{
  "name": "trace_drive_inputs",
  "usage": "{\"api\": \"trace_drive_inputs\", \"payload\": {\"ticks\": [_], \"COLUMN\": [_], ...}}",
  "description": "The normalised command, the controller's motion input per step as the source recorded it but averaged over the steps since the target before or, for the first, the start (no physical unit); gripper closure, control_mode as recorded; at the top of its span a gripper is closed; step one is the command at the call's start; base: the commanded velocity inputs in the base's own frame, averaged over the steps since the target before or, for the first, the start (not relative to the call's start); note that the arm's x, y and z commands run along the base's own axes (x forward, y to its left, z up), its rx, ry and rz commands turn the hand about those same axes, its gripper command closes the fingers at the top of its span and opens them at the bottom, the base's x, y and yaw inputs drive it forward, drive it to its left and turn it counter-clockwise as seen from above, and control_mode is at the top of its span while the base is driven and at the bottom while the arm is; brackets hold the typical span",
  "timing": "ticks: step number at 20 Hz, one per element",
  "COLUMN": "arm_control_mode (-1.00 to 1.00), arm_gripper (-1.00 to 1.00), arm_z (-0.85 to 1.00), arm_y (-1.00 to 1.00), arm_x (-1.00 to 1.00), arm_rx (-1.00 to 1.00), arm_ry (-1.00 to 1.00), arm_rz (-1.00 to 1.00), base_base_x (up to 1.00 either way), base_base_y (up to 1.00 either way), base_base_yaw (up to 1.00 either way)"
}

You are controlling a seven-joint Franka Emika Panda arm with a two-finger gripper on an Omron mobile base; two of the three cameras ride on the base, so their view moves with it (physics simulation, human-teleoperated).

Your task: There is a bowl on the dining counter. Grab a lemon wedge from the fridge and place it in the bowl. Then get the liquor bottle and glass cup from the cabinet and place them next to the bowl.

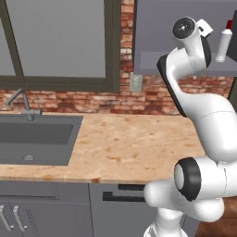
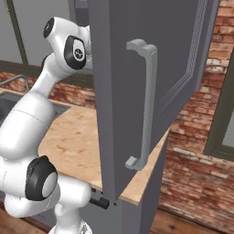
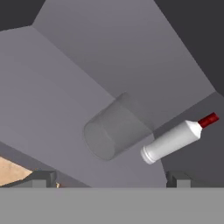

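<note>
Even, soft, shadowless rendered light

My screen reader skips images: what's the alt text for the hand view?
A glass cup and a white, red-capped bottle stand apart on a grey cabinet shelf, the view rolled sideways. The open gripper is short of both.

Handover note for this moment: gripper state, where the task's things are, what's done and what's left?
Gripper: open, empty, aimed into the open wall cabinet above the wood worktop.
Glass cup and liquor bottle: side by side, apart, on the cabinet shelf, neither touched. The bottle also shows in the left base view.
Done: cabinet door is open.
Left: take the cup and the bottle to the bowl. Bowl, lemon wedge and fridge: cannot tell.
</note>
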Motion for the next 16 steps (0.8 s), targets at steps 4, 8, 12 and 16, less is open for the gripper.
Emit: {"api": "trace_drive_inputs", "payload": {"ticks": [4,8,12,16], "arm_control_mode": [-1.0,-1.0,-1.0,-1.0], "arm_gripper": [-1.0,-1.0,-1.0,-1.0], "arm_z": [0.0,0.0,0.0,0.0], "arm_y": [-0.23,-0.24,-0.26,-0.18], "arm_x": [0.21,0.21,0.19,0.14], "arm_rx": [0.0,0.0,0.0,0.0], "arm_ry": [0.0,0.0,0.0,0.0], "arm_rz": [0.0,0.0,0.0,0.0], "base_base_x": [0.0,0.0,0.0,0.0], "base_base_y": [0.0,0.0,0.0,0.0], "base_base_yaw": [0.0,0.0,0.0,0.0]}}
